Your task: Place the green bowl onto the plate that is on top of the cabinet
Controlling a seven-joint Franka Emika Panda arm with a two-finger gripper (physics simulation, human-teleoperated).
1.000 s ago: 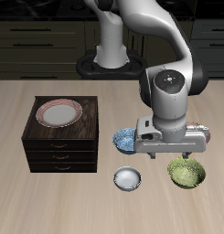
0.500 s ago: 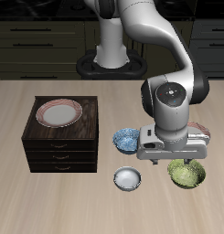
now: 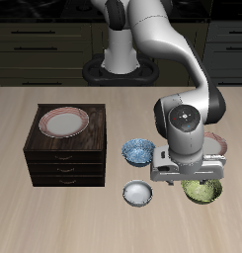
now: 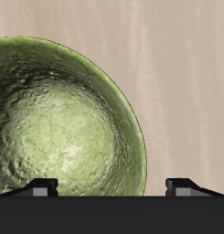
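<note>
The green bowl sits upright on the table near its front edge. My gripper hangs just above it, hiding part of its rim. In the wrist view the mottled inside of the green bowl fills much of the picture. My gripper is open there, with both dark fingertips showing. The bowl's near rim lies between them, and nothing is held. The plate, white with a red-pink rim, lies on top of the dark brown cabinet, across the table from the bowl.
A blue patterned bowl stands beside the cabinet, close to my arm. A small white-grey bowl sits nearer the front edge. A second, like plate lies on the table, partly hidden behind my arm.
My gripper has come down and moved toward the table's front edge, ending right over the green bowl. The bowl and the other objects have not moved.
</note>
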